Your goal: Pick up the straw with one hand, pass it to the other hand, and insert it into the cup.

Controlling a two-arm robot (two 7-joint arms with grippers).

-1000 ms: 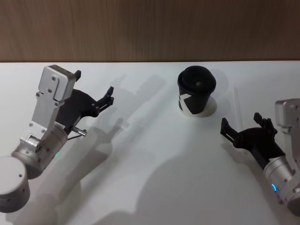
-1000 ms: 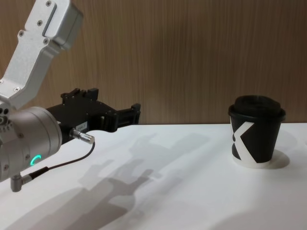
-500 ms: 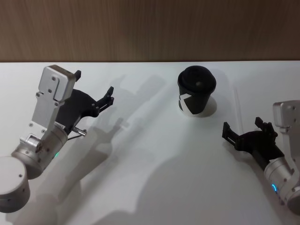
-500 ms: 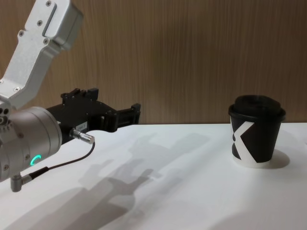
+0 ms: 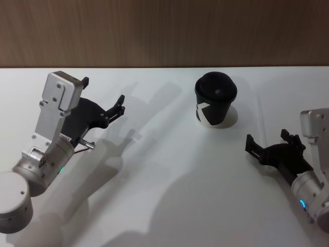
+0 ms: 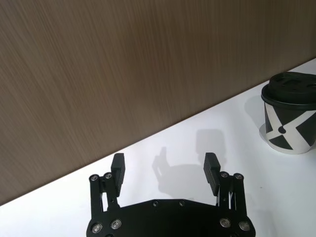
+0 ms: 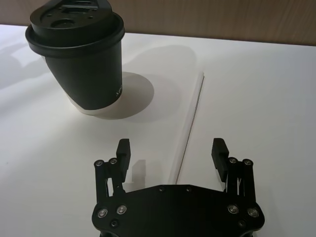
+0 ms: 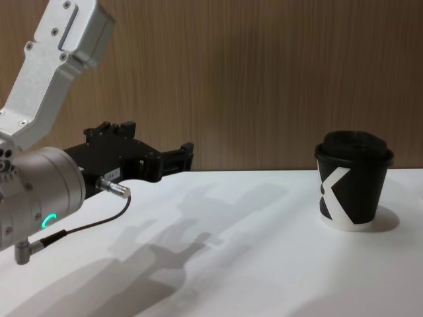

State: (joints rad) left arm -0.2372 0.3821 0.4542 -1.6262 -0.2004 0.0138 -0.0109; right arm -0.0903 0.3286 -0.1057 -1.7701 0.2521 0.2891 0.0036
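Observation:
The cup (image 5: 215, 100) is black with a white angular mark and a domed lid, and stands upright at the back right of the white table; it also shows in the left wrist view (image 6: 289, 116), the right wrist view (image 7: 79, 59) and the chest view (image 8: 353, 181). The thin white straw (image 7: 190, 118) lies flat just right of the cup, faint in the head view (image 5: 261, 110). My right gripper (image 5: 267, 139) (image 7: 171, 146) hangs open over the straw's near end, one finger on each side. My left gripper (image 5: 103, 92) (image 6: 165, 163) (image 8: 182, 157) is open and holds nothing at the left, raised above the table.
A brown wooden wall (image 5: 164, 31) runs along the table's far edge. The white table (image 5: 169, 170) is bare between the two arms, crossed by their shadows. A thin black cable (image 8: 86, 224) loops under the left arm's silver casing.
My right gripper has drawn back slightly toward the front right, still open. The left arm, cup and straw have not moved.

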